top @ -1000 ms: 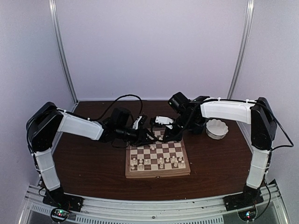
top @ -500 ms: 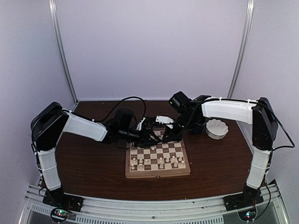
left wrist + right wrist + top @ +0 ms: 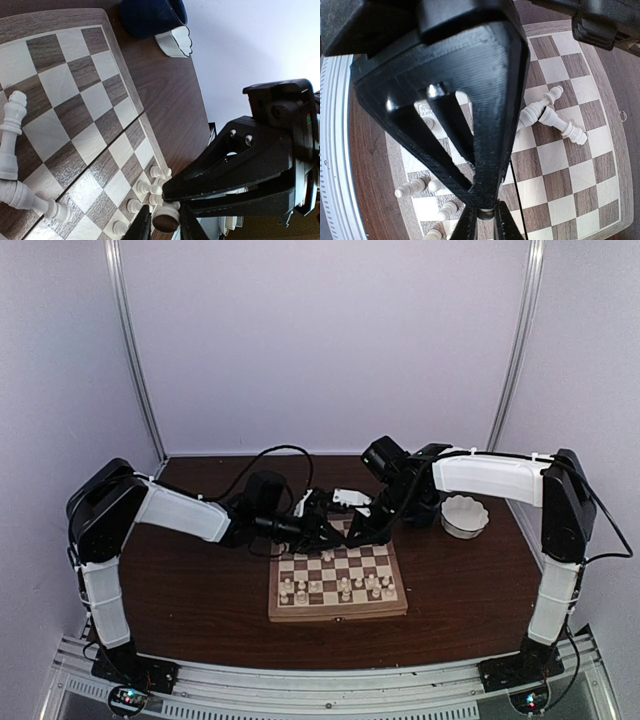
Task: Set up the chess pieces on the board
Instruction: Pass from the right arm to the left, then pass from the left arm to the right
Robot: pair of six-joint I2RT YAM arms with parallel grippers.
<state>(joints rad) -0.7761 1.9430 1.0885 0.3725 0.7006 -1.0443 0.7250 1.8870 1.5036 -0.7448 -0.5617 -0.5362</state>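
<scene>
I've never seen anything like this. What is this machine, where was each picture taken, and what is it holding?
A left arm and a right arm, both robots, are bolted at a table's near edge. One picture looks down from above; the others come from a camera on each wrist. On the table: a wooden chessboard with small white chess pieces, some standing, some toppled, and a white bowl. The right claw pinches one piece; the left claw's fingers flank a round brown base, perhaps that piece's.

You get soft, even light in the overhead view, with only faint shadows on the table [image 3: 200,590]. In the left wrist view, the lines of the board [image 3: 70,82] curve toward the edges, and the white wall [image 3: 250,40] is overexposed.
</scene>
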